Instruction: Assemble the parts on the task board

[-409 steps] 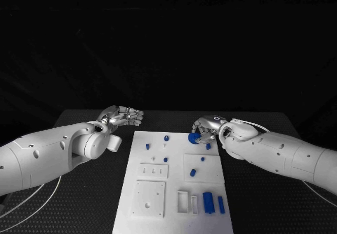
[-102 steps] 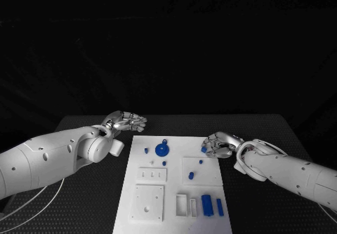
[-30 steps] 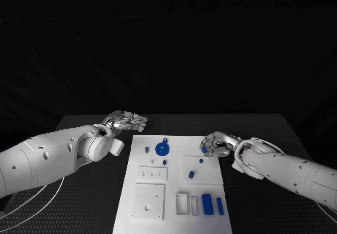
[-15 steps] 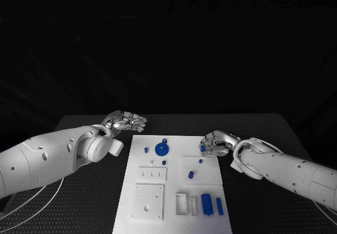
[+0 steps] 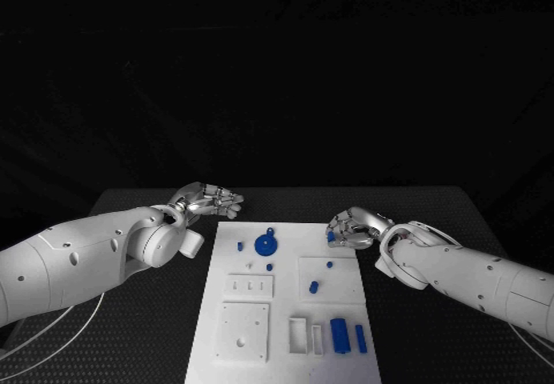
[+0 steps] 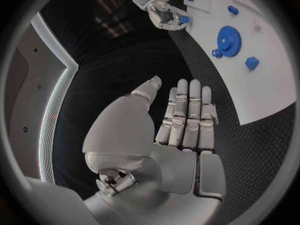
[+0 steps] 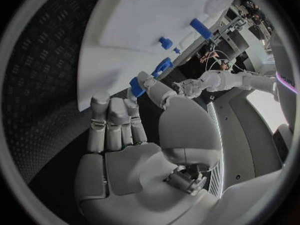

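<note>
Pinching a small blue part (image 5: 332,236) between thumb and fingers (image 7: 139,119), with the right hand (image 5: 353,227) poised at the task board (image 5: 295,340)'s right edge near its far end. Hovering, by the look of it, just above the board's rim rather than resting on it (contact cannot be told). Holding nothing in the left hand (image 5: 208,197), well off the board's far-left corner over the tabletop (image 5: 138,320); fingers there straight and laid side by side in the left wrist view, thumb apart.

Judging the turning point: which way the open seats lie from the pinched part. Lying toward the robot along the board from the right hand, the square plate (image 5: 328,280) with a blue peg (image 5: 314,285) already on it; lying across toward the board's middle, the blue gear (image 5: 266,241). Standing clearly nearer to the plate, the right hand; nearer to the gear, the left. Long axis of the pinched part too hidden by fingers to call.
</note>
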